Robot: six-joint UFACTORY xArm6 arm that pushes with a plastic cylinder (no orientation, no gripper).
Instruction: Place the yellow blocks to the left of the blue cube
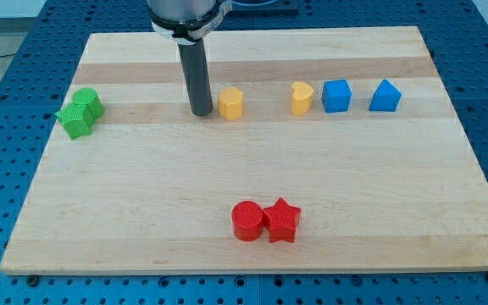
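Observation:
My tip (201,112) rests on the board just left of a yellow block (230,103), with a small gap between them. A second yellow block, heart-shaped (302,98), sits further right, close against the left side of the blue cube (336,96). Another blue block with a sloped top (385,97) lies right of the cube. All these lie in one row across the upper part of the board.
Two green blocks (80,113) touch each other near the board's left edge. A red cylinder (248,221) and a red star (283,221) touch near the bottom middle. The wooden board (447,220) sits on a blue perforated table.

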